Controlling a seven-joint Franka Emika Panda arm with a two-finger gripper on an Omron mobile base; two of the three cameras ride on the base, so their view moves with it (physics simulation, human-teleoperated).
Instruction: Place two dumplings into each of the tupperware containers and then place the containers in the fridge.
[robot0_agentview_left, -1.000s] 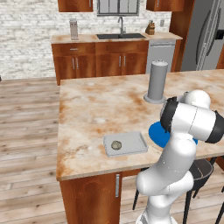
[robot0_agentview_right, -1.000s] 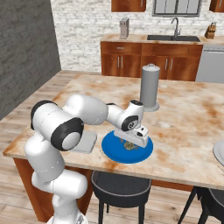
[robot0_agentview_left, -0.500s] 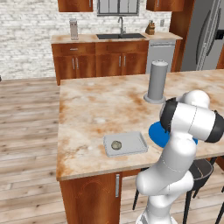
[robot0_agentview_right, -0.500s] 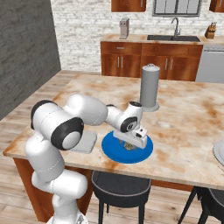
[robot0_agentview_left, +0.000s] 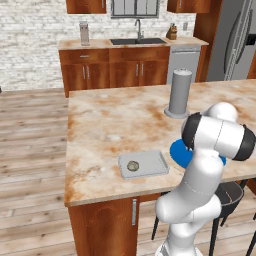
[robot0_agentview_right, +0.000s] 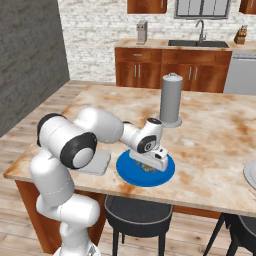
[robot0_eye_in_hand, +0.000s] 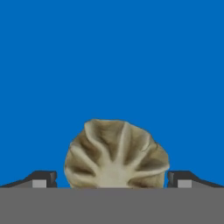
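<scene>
A marble island counter (robot0_agentview_left: 115, 120) in a brick-walled kitchen carries everything here. The dumpling (robot0_eye_in_hand: 116, 154) sits on the blue plate (robot0_agentview_right: 130, 175), straight ahead of the gripper (robot0_agentview_right: 150, 167) and between its two fingertips (robot0_eye_in_hand: 43, 178), which stand apart on either side of it with a little space on each flank; nothing is gripped yet. The hand is low over the plate.

The risk, as I judge it, is that the round, pleated dumpling gets nudged by one finger before the other and rolls or slides on the smooth plate, or squirts out if the pinch lands off its middle.

Beyond the plate, off to the arm's side, lies a light grey container (robot0_agentview_left: 143, 164) with one dumpling already inside (robot0_agentview_left: 133, 165). A tall grey canister (robot0_agentview_right: 170, 100) stands behind the plate, near enough to matter if the lift swings that way. The fridge (robot0_agentview_left: 232, 42) is well apart, past the counter's far end. Stools (robot0_agentview_right: 135, 210) sit under the near edge.
</scene>
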